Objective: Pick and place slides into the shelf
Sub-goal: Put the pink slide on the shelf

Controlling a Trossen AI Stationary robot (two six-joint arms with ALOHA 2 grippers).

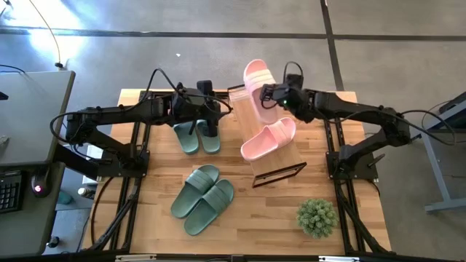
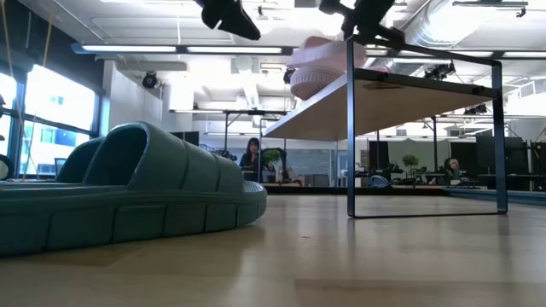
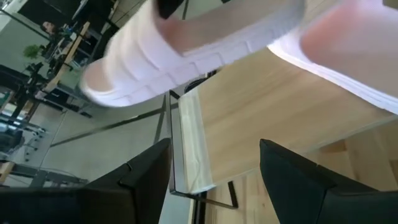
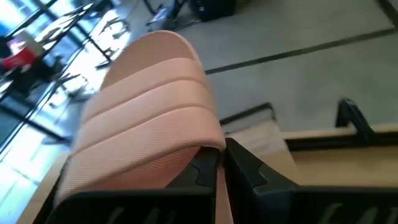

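Note:
The shelf stands mid-table, its wooden top slanting. One pale pink slide lies on that top. A second pink slide hangs over the shelf's far end, with my right gripper shut on it. In the low view this slide shows above the shelf top; whether they touch, I cannot tell. My left gripper is open, empty, just left of the shelf's far corner. One sage-green pair lies under my left arm. Another green pair lies nearer the front. My right gripper pinches the pink slide between its two fingers at the edge of the ribbed strap. The fingers come from the table's right side, slanting downward. The fingers themselves hide which layer lies between them. The slide sits raised over the shelf's far end.
A small green potted plant stands at the table's front right. In the low view the near green slide fills the left foreground. Bare tabletop lies left of the front green pair.

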